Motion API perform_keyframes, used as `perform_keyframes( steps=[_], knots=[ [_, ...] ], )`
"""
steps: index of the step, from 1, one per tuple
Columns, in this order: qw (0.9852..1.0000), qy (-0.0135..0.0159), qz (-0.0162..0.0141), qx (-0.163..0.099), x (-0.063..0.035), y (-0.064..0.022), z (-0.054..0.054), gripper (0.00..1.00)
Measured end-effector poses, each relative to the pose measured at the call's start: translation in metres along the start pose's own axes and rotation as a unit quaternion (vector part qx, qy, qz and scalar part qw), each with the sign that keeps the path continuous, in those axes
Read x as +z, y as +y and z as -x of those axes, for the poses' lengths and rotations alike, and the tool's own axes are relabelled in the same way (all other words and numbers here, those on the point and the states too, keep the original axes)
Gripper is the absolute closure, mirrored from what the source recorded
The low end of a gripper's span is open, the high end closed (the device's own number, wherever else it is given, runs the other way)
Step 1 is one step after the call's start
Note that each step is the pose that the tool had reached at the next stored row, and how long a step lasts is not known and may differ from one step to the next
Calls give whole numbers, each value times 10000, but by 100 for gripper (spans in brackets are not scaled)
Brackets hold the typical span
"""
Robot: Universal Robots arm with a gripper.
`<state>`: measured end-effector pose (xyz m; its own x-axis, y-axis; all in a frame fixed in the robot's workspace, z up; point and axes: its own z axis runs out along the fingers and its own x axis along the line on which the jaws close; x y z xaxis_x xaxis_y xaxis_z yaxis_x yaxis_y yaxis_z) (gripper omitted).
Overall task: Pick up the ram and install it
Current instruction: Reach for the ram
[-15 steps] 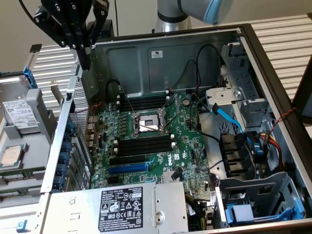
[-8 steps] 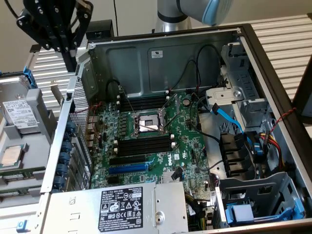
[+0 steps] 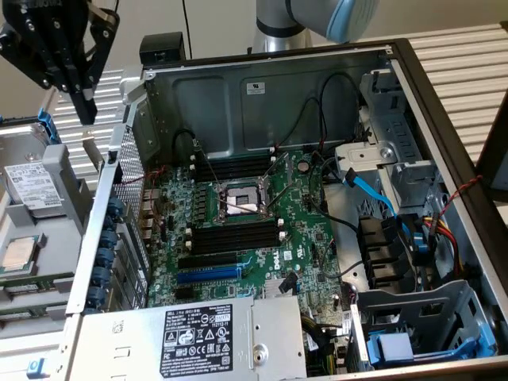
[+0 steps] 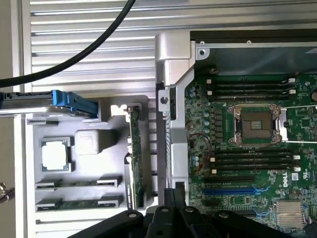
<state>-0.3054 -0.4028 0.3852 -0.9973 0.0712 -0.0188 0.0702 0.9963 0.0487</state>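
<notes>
The fingers, pressed together and empty, hang above the grey tray (the ram stands on edge there).

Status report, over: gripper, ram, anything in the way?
Gripper shut, empty, high near the tray. Ram on edge in tray, untouched. Case wall stands between tray and motherboard.
</notes>
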Motion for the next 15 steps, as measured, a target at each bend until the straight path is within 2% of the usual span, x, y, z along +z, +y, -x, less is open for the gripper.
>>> perform_keyframes(
  steps=[15],
  knots=[
    [10000, 0, 0, 0, 52, -61, -620, 89]
  ],
)
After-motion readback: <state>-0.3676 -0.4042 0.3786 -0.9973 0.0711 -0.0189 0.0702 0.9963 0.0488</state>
